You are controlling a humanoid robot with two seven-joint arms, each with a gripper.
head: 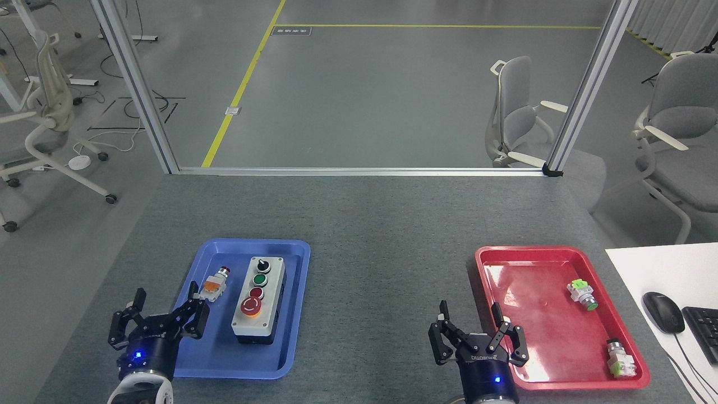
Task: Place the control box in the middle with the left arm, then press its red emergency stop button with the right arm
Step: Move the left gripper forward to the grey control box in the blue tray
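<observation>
The control box (pixel 259 300) lies lengthwise in the blue tray (pixel 291 336) at the table's left, light grey top over a black base. Its big red emergency stop button (pixel 250 306) on a yellow ring sits at the near end of the button row. My left gripper (pixel 162 308) hovers open at the tray's near left corner, left of the box and apart from it. My right gripper (pixel 477 331), marked ROBOTIQ, stands open at the near left edge of the red tray (pixel 493 255), holding nothing.
A small orange-bodied red-tipped switch (pixel 215 283) lies in the blue tray left of the box. Two green-bodied push-button parts (pixel 582 294) (pixel 619 359) lie in the red tray. A white desk with mouse (pixel 663 312) and keyboard (pixel 704 331) is at right. Grey mat lies between the trays.
</observation>
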